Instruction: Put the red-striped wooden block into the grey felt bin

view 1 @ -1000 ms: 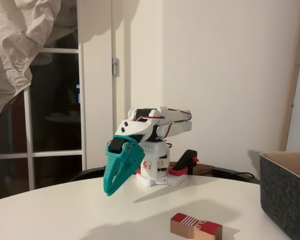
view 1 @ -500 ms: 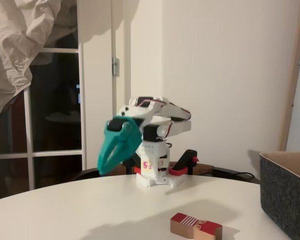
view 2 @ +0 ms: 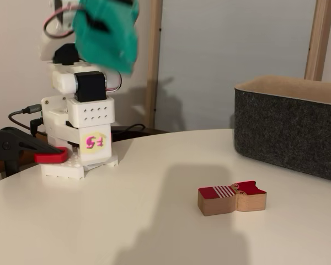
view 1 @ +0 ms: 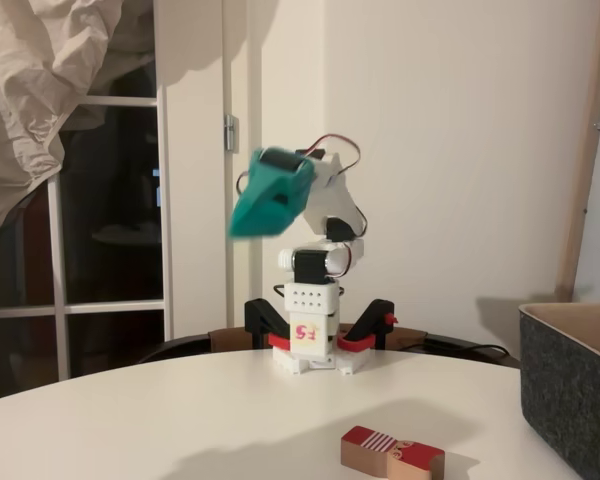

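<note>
Gripper point(view 1: 255, 215) raised high above the base, blurred; fingers shut. Block point(view 2: 231, 197) lies flat near the tabletop's front edge, untouched, apart from the bin point(view 2: 287, 127), likely awaiting pickup.

Red-striped wooden block point(view 2: 231, 198) flat on white table point(view 2: 132, 221), right of centre; grey felt bin point(view 2: 289, 127) behind it; blurred teal gripper point(view 2: 107, 33) raised above arm base point(view 2: 80, 138), far left

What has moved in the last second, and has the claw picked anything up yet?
The arm unfolded upward: the teal claw rose from low over the table to well above the base. It grabbed nothing. The block lies in the same place on the table, and the bin has not shifted.
</note>
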